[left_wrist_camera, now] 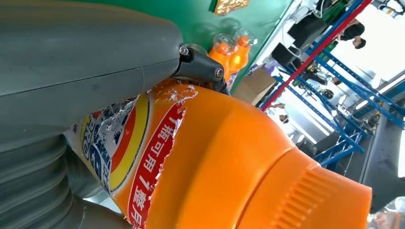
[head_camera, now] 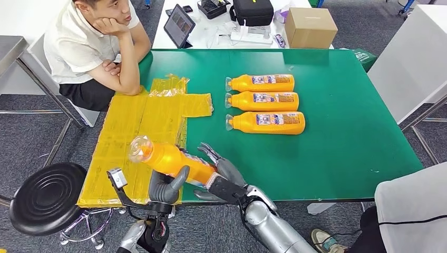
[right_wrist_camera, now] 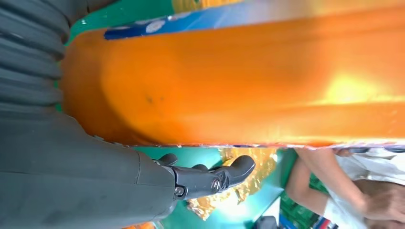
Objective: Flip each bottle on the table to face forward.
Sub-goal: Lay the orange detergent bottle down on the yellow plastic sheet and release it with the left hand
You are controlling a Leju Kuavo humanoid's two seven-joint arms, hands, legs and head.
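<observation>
Gripping one bottle [head_camera: 171, 161] w/ L robot hand; L wrist cam shows torn label [left_wrist_camera: 143, 157].

held bottle [head_camera: 174, 161]: glossy orange plastic, its paper label torn and flaking
tabletop [head_camera: 342, 142]: matt green, smooth
sheet [head_camera: 132, 137]: yellow, shiny, crinkled wrap
robot hand covers [left_wrist_camera: 71, 57]: matt grey, ribbed
box [head_camera: 310, 27]: plain brown cardboard
stool [head_camera: 46, 197]: black, ridged seat
</observation>
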